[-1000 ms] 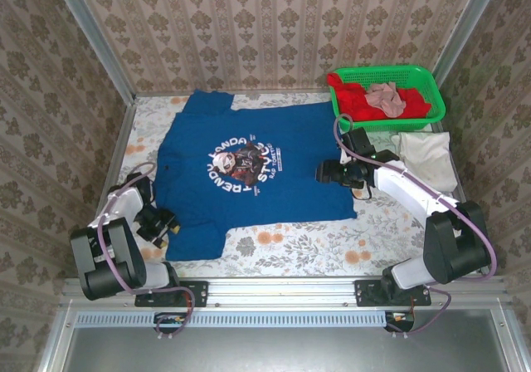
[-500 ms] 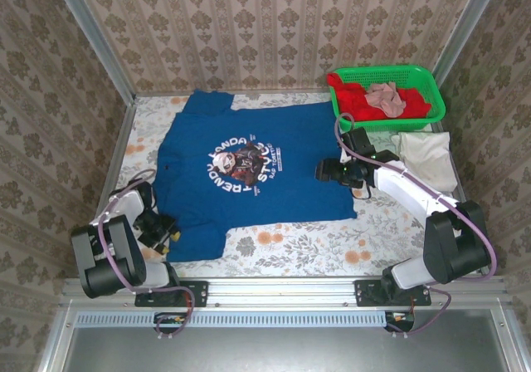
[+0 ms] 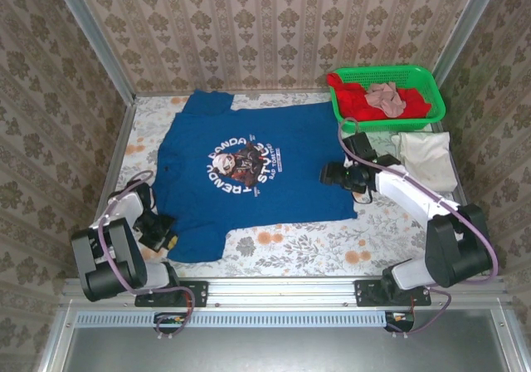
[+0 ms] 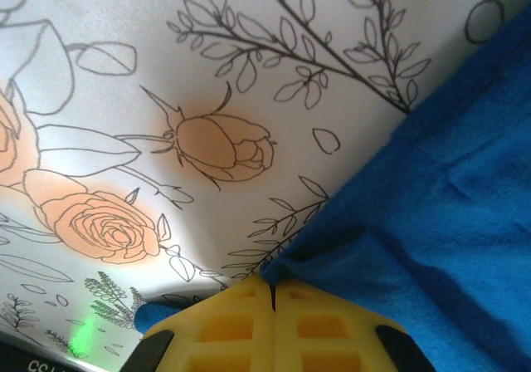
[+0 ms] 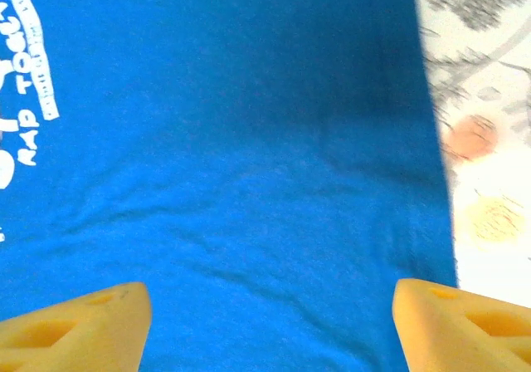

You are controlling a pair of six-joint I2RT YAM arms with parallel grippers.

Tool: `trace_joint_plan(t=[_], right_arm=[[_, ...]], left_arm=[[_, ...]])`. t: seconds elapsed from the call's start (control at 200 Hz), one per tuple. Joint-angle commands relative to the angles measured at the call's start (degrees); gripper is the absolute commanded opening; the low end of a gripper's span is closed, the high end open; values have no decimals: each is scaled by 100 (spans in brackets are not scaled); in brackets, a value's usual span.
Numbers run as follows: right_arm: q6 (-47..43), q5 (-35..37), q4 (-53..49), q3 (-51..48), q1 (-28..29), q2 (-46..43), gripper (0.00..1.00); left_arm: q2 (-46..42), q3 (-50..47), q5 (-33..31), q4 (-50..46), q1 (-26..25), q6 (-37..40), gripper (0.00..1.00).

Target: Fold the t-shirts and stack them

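The royal-blue t-shirt [image 3: 249, 168] lies spread flat on the flowered table cover, print side up with its white lettering showing. My left gripper [image 3: 159, 227] sits at the near-left sleeve. In the left wrist view its yellow jaws [image 4: 272, 287] are pressed together on the sleeve's edge [image 4: 290, 260]. My right gripper [image 3: 330, 173] hovers open over the shirt's right side. Both its yellow fingers [image 5: 83, 322] stand wide apart above the blue cloth [image 5: 249, 139], holding nothing. The cream-white t-shirt [image 3: 425, 158] lies folded at the right edge, beside the right arm.
A green lattice basket [image 3: 423, 77] at the back right holds a red cloth [image 3: 357, 102] and a pinkish cloth [image 3: 386, 96]. Metal rails and patterned walls close in the table. Bare flowered cover [image 3: 315, 243] runs along the near edge.
The right gripper has shifted slightly to the right over the shirt. The left gripper has edged a little nearer at the sleeve. The shirt lies as before.
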Motion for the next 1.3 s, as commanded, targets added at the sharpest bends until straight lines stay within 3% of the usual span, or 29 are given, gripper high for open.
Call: trace_joint_plan(t=[0.0,0.155,0.235,0.435,0.78,0.92,0.99,1.125,1.29], right_arm=[[428,477,-503,-212,-102,-433,76],[958,580,-1066,-464,-335,-454,70],[1072,338,-1023,-596,-507,-349,62],[1219,68,-1065,-679,-609,135,50],[1158,-418,-738,-962,-722,472,48],[1068,-675,-535,-986,-757,625,42],[1037,-725,-514,-965,-755,667,34],[1046,-558,-643,-957,-760,471,1],[1093,-289,-1215,-818,-768,11,0]], left_arm=[[-131,-440,38,153,-46,-216,0],[-903,-398,83,-210,-109,-527,0],[-1203,-370,83,-340,-127,-677,0],[-1308,-321,66,-383,-132,-699,0],[-1226,-334,4,-235,-143,-672,0],[-1236,-413,81,-100,-153,-771,0],[-1253,-443,120,-42,-152,-817,0],[-1382,-339,64,-157,-158,-861,0],[-1937,-88,-245,-1014,-171,-957,0]])
